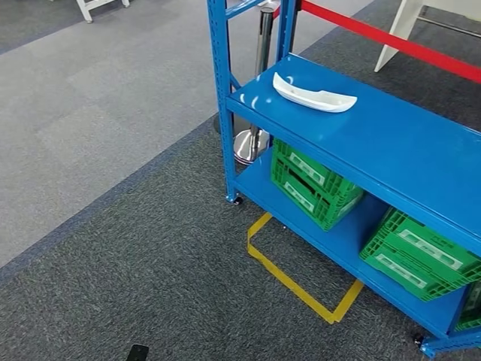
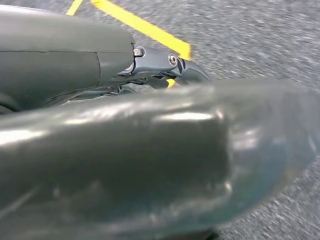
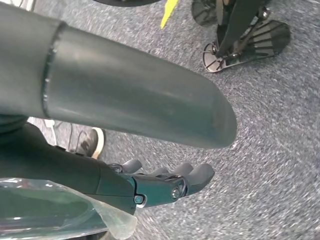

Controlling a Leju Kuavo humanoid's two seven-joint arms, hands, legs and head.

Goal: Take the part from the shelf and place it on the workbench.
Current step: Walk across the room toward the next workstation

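White and glossy, the part [image 1: 313, 94] lies alone on the top deck of a blue metal shelf [image 1: 397, 143], near its back-left corner. It is a long, shallow, curved moulding, tapering at both ends; it looks like light, stiff plastic, probably slick, so a hold across its narrower middle, thumb under the raised rim, seems safest. Below, on the lower deck, sit green crates [image 1: 309, 184]. Yellow tape [image 1: 294, 286] marks a box on the dark grey carpet [image 1: 142, 256] before the shelf; a red barrier strap [image 1: 397, 43] runs behind.

Both arms hang low over the carpet. The left robot hand [image 2: 162, 62] holds nothing, though whether its fingers are spread cannot be told. The right robot hand [image 3: 170, 182] holds nothing, fingers extended and slightly apart. No worktop is visible.
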